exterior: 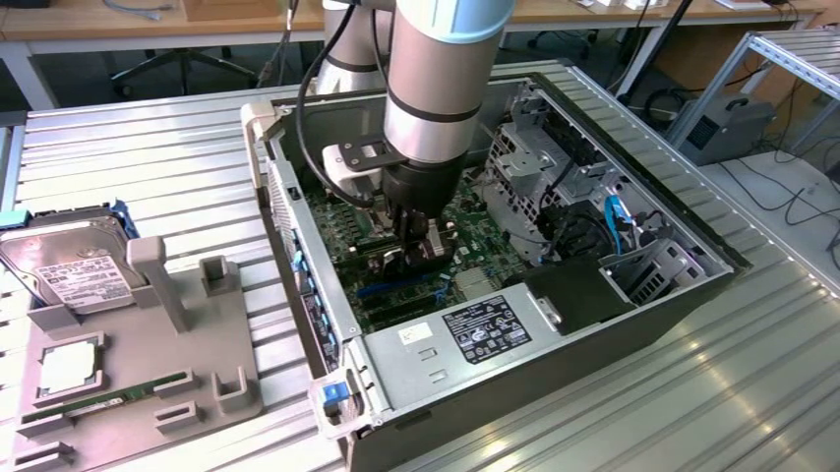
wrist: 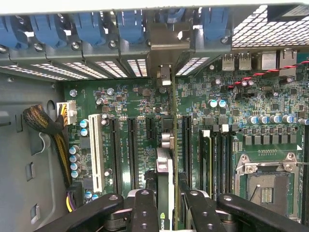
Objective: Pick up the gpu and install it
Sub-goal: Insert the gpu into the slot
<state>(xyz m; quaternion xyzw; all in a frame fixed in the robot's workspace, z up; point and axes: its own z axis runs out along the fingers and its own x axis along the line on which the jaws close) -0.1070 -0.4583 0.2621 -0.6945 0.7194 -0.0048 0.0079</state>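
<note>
Inside computer case [exterior: 593,379], fingers [wrist: 145,210] clamping gpu [wrist: 164,181]

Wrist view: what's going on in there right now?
The gripper is clamped on the gpu, holding it edge-on over the expansion slots of the motherboard inside the open computer case. Its bracket end points toward the rear slot openings. Whether the card is seated yet cannot be told.

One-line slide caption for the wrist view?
Gripper grips the gpu edge-on over the motherboard slots.

HDD [exterior: 66,264] w/ RAM stick [exterior: 102,401] on gray tray [exterior: 197,349], exterior view's left.
</note>
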